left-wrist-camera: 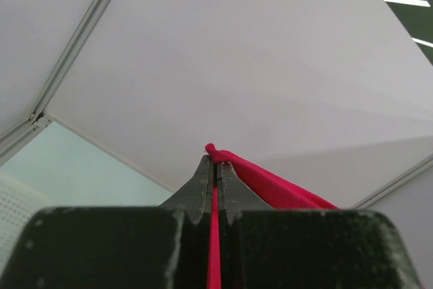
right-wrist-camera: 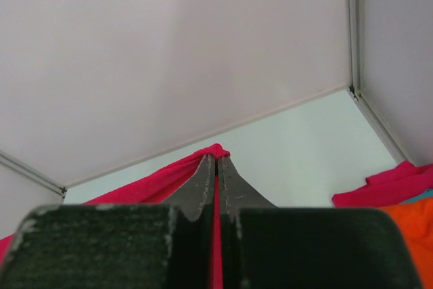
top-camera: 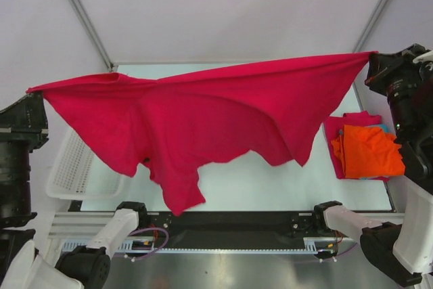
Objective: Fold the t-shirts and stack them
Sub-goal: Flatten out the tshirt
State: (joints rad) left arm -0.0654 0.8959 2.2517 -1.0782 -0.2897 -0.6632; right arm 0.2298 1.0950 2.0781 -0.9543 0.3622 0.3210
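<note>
A crimson red t-shirt (top-camera: 203, 120) hangs stretched in the air across the table, held at its two ends. My left gripper (top-camera: 30, 91) is shut on its left corner, with red cloth (left-wrist-camera: 270, 182) pinched between the fingers (left-wrist-camera: 203, 184). At the right, my right gripper (top-camera: 371, 55) is shut on the other corner; red cloth (right-wrist-camera: 155, 181) shows there between the closed fingers (right-wrist-camera: 233, 191). The shirt's lower part sags toward the table's front edge. A pile of folded t-shirts lies at the table's right, orange (top-camera: 369, 150) on top of magenta-pink (top-camera: 336, 130), with a sliver of teal.
A white lattice basket (top-camera: 74, 167) stands at the table's left edge, partly hidden behind the hanging shirt. The pale table (top-camera: 270, 184) shows beneath the shirt. White enclosure walls rise behind and at both sides.
</note>
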